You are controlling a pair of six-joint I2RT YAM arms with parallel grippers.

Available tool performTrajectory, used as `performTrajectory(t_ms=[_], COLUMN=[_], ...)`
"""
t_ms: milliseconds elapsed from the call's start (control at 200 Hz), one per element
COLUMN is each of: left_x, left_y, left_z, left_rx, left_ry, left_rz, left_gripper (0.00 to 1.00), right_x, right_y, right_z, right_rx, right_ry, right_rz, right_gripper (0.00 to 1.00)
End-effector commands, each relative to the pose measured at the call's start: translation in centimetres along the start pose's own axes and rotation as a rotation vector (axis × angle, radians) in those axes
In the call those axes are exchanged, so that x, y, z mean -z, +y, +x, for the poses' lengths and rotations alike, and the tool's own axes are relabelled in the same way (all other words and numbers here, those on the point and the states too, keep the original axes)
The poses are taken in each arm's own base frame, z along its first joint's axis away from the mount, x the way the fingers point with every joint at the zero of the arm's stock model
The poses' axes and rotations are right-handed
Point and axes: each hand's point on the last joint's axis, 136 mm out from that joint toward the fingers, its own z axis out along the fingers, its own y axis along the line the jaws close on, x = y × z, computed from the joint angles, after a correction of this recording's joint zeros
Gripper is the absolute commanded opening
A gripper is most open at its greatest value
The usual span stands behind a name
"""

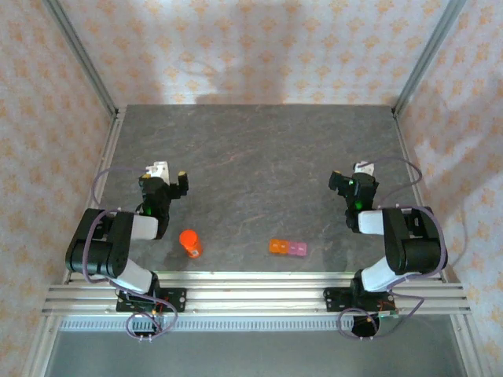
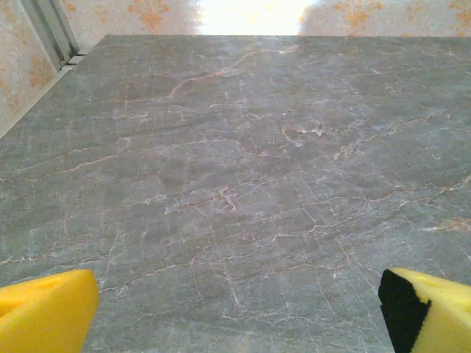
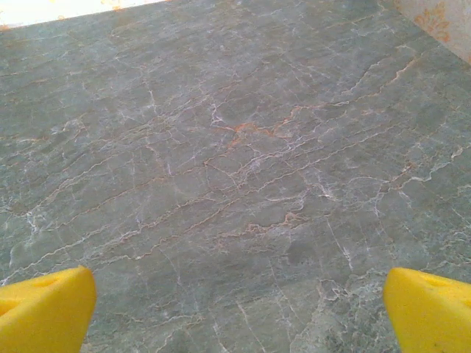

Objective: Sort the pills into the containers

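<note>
Top external view: sorting looks unstarted, with both tools spread wide and empty.

The left tool (image 1: 170,177) and the right tool (image 1: 350,177) hang over the grey bench (image 1: 259,157), well apart from each other and from the task's things. In the left wrist view the yellow fingertips (image 2: 45,310) sit in the lower corners with only bare bench between them, and the right wrist view shows the same. The containers (image 1: 287,247), a short strip running from orange to pink, lie flat near the front edge between the two arms. An orange bottle (image 1: 189,243) stands upright to their left, apart from them. Whether any cell holds pills is too small to tell. By my reading the pills are probably in the bottle, so the whole job remains.
</note>
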Motion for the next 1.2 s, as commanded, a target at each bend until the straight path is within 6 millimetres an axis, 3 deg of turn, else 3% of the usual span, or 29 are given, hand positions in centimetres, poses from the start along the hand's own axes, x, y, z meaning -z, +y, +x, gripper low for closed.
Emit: performTrajectory(t_ms=[0, 1191], left_x=[-0.14, -0.48], left_y=[0.22, -0.26], left_z=[-0.82, -0.84], left_rx=[0.012, 0.004], left_ry=[-0.027, -0.005], left_rz=[-0.013, 0.022], left_gripper=[1.00, 1.00], right_x=[-0.06, -0.03], right_y=[0.06, 0.02], right_z=[-1.44, -1.49], right_rx=[0.003, 0.001], right_ry=[-0.042, -0.045], right_rz=[0.000, 0.000], right_gripper=[1.00, 1.00])
